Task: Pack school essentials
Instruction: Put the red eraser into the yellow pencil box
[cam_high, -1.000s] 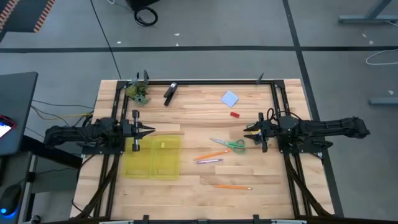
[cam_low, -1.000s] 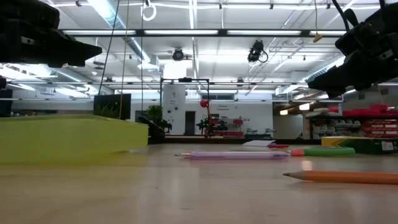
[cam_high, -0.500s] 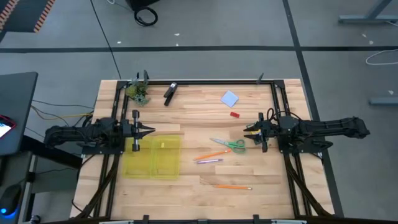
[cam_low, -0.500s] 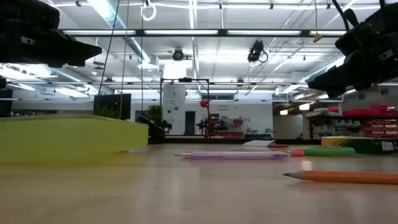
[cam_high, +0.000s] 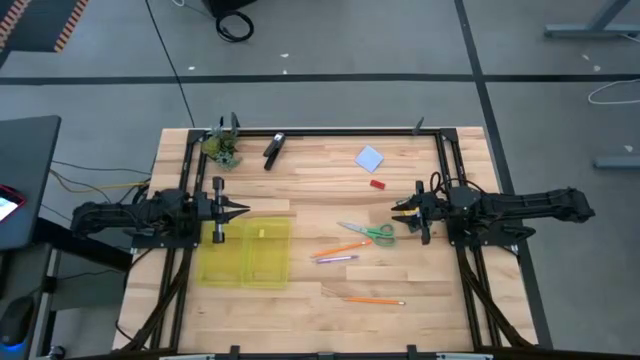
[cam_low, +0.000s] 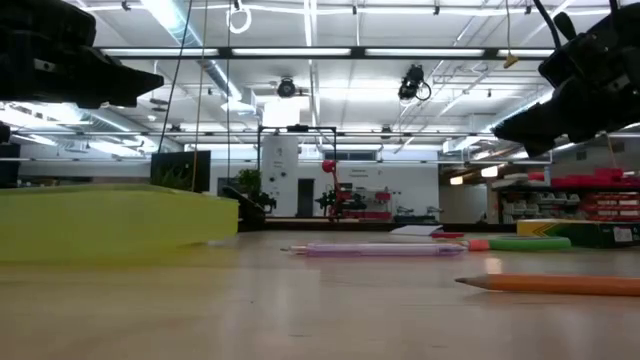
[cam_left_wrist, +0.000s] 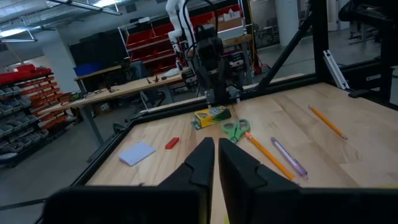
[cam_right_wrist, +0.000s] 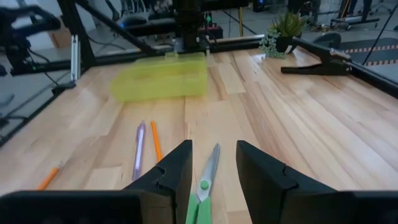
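My left gripper (cam_high: 246, 210) (cam_left_wrist: 215, 158) hovers shut over the far edge of a translucent yellow case (cam_high: 246, 252), pointing level toward the table's right. My right gripper (cam_high: 398, 212) (cam_right_wrist: 213, 163) is open in the air, just right of the green-handled scissors (cam_high: 368, 232) (cam_right_wrist: 205, 177) that lie flat on the wood. An orange pencil (cam_high: 342, 248), a purple pen (cam_high: 337, 259) and a second orange pencil (cam_high: 377, 300) lie mid-table. The red eraser (cam_high: 377, 184) and the pale blue notepad (cam_high: 369, 158) lie farther back. The yellow crayon box (cam_left_wrist: 211, 116) sits under the right arm.
A black oblong tool (cam_high: 273, 149) and a green leafy clump (cam_high: 222, 148) sit at the far left, beside the black frame rail (cam_high: 340, 131) that rings the table. Bare wood (cam_high: 330, 190) lies between the two grippers.
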